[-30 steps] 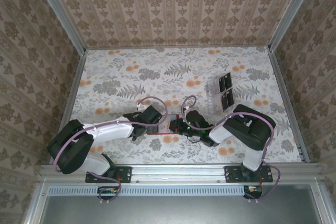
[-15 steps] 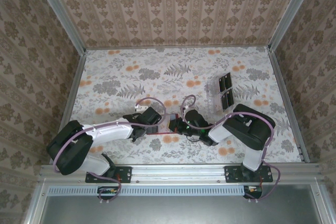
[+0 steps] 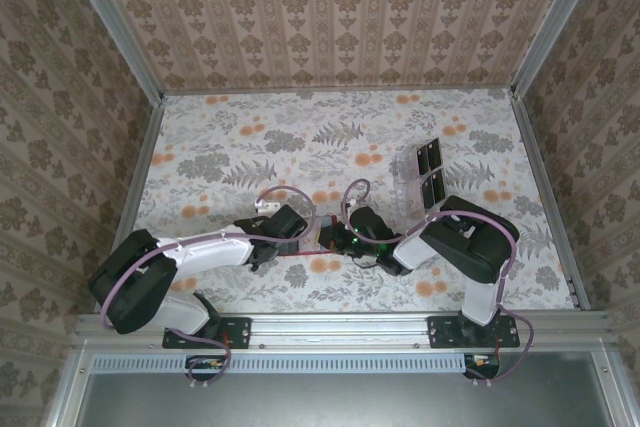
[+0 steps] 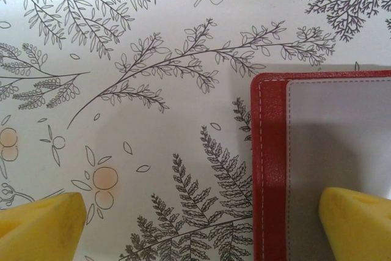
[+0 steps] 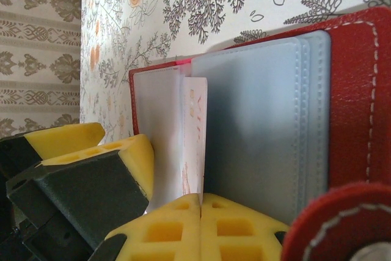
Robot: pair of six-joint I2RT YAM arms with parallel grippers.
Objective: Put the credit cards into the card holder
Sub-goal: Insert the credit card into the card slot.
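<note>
The red card holder [image 5: 360, 90] lies open on the table, its clear sleeves [image 5: 263, 120] fanned up. A pale credit card [image 5: 194, 132] stands on edge between two sleeves, and my right gripper [image 5: 201, 203] is shut on its near edge. My left gripper [image 4: 201, 224] is open, straddling the holder's left edge [image 4: 269, 169]. One of its yellow fingertips [image 4: 357, 221] rests over the grey sleeve, the other [image 4: 43, 227] over bare table. From above, the left gripper [image 3: 297, 237] and right gripper [image 3: 335, 239] meet at the holder [image 3: 305, 253] near the front middle.
A clear rack with black panels [image 3: 428, 172] stands at the back right of the flowered table [image 3: 250, 147]. Patterned walls close in the table on three sides. The left gripper's finger [image 5: 122, 157] sits close beside the held card.
The right arm has edged slightly left toward the holder with the card still pinched. The left arm has hardly moved and stays open.
</note>
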